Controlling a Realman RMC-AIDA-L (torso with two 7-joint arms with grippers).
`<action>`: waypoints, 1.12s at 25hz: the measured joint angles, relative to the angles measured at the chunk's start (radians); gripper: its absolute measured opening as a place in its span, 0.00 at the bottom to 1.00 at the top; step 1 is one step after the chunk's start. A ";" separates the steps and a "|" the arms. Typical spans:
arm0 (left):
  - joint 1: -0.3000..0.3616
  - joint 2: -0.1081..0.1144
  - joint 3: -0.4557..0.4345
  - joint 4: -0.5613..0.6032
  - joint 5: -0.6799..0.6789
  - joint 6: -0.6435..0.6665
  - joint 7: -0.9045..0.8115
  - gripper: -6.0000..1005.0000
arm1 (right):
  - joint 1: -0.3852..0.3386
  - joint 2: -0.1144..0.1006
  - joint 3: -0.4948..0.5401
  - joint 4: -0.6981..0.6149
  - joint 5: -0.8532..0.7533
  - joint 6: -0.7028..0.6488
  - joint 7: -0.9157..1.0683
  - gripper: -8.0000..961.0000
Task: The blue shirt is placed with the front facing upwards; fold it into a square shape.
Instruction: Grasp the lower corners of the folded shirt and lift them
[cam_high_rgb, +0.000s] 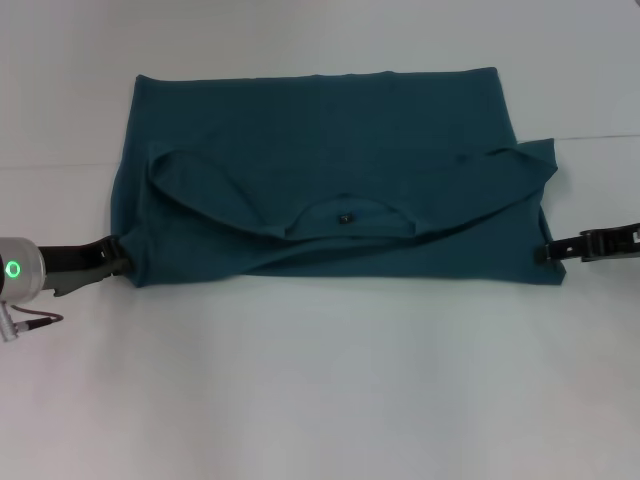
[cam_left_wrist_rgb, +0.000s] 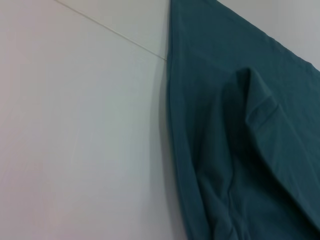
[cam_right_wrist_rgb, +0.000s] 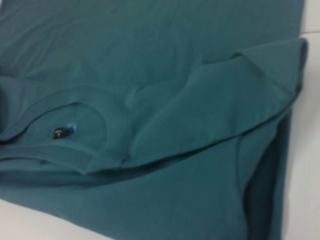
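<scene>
With the blue shirt (cam_high_rgb: 330, 170) lying as a wide folded band toward the table's (cam_high_rgb: 320, 400) far edge, we judge a crosswise fold next; the left gripper (cam_high_rgb: 122, 256) and right gripper (cam_high_rgb: 545, 252) sit at its near corners, the left closed on the cloth, the right's grip on it impossible to tell.

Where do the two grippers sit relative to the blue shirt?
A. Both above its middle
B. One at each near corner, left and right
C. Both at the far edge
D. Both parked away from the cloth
B: the head view shows the left gripper and the right gripper at the blue shirt's near corners.
</scene>
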 joint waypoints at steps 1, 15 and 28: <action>0.000 0.000 0.000 0.000 0.000 0.000 0.002 0.05 | 0.006 0.000 0.000 0.010 0.000 0.003 -0.004 0.92; 0.001 -0.001 0.000 0.000 0.000 0.012 0.010 0.05 | 0.029 0.021 0.000 0.068 0.000 0.062 -0.039 0.92; 0.007 -0.003 -0.001 -0.025 -0.019 0.029 0.011 0.05 | 0.031 0.036 0.000 0.072 -0.002 0.086 -0.046 0.79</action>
